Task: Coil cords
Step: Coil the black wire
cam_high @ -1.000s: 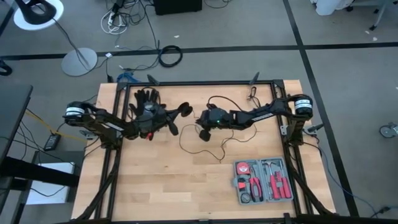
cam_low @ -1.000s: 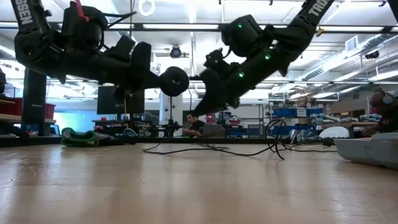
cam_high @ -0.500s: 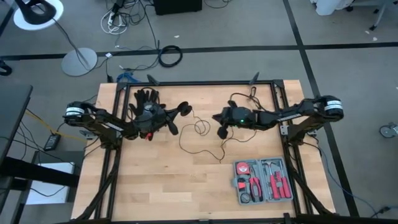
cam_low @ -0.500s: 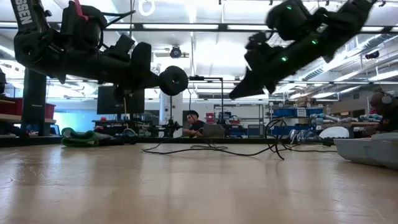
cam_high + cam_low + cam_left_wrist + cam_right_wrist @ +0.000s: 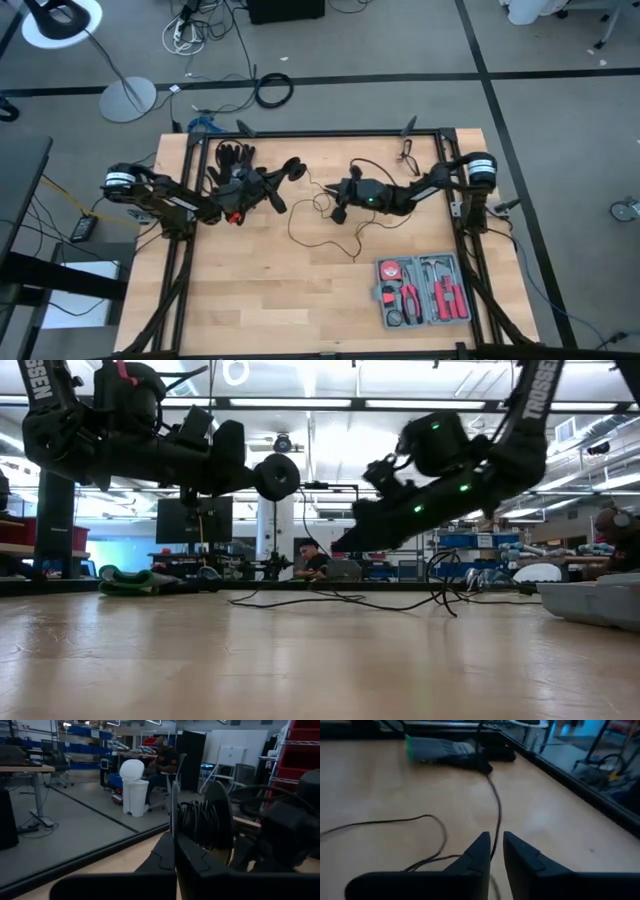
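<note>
The left gripper (image 5: 283, 172) is clenched on the small round disc (image 5: 277, 476) at the cord's end and holds it up in the air, probably as a fixed anchor for coiling. From there the thin black wire (image 5: 322, 205) drops to the surface (image 5: 260, 290) and lies in loose loops toward 5 o'clock. The right gripper (image 5: 338, 208) hangs low at 3 o'clock of the disc; a narrow gap shows between its fingers (image 5: 475, 854), with the wire running just beyond their tips, seemingly not grasped yet
</note>
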